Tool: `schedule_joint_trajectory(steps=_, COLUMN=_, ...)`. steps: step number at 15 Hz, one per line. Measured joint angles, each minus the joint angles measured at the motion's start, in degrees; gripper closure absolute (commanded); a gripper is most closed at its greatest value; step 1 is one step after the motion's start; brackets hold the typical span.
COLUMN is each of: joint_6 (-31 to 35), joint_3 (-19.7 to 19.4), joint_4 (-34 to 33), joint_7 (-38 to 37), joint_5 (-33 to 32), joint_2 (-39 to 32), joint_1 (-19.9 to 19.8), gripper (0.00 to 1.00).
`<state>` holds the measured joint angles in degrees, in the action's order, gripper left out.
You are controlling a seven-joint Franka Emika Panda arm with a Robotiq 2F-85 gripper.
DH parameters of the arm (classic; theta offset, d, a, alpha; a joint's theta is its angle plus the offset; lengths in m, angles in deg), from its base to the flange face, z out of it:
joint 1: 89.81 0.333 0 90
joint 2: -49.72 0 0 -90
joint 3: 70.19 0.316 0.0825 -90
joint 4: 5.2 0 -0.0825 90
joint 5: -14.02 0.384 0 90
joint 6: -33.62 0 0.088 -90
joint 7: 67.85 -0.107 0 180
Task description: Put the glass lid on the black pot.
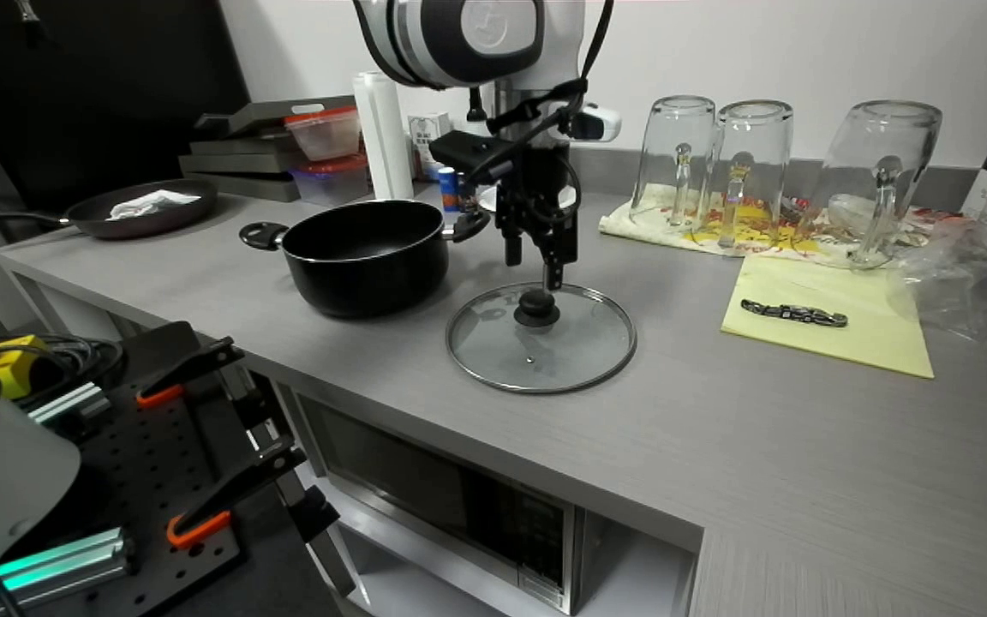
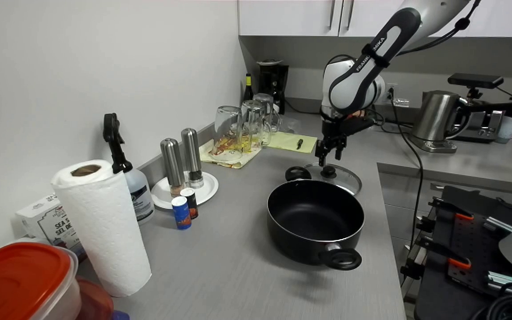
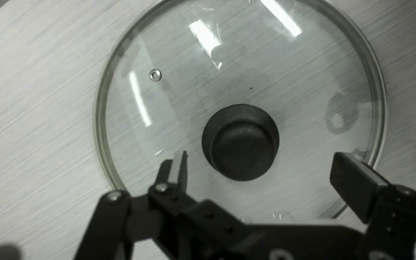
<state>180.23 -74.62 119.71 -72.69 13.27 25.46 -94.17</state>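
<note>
Hovers over the glass lid, close to the black knob, with 2 fingers of the gripper spread wide, near the uncovered black pot.

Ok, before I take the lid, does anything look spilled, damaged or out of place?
One oddity: crumpled white paper or cloth lies in the frying pan, an unusual spot for it. The glass lid lies flat beside the upright black pot; I see no spill or breakage.
</note>
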Motion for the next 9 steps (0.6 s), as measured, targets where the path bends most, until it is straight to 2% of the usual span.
schedule_joint_trajectory(steps=9, joint_6=0.00, joint_3=0.02, joint_4=-4.36, joint_7=0.00, joint_5=1.25, joint_2=-5.24, joint_1=-0.94, gripper=0.00)
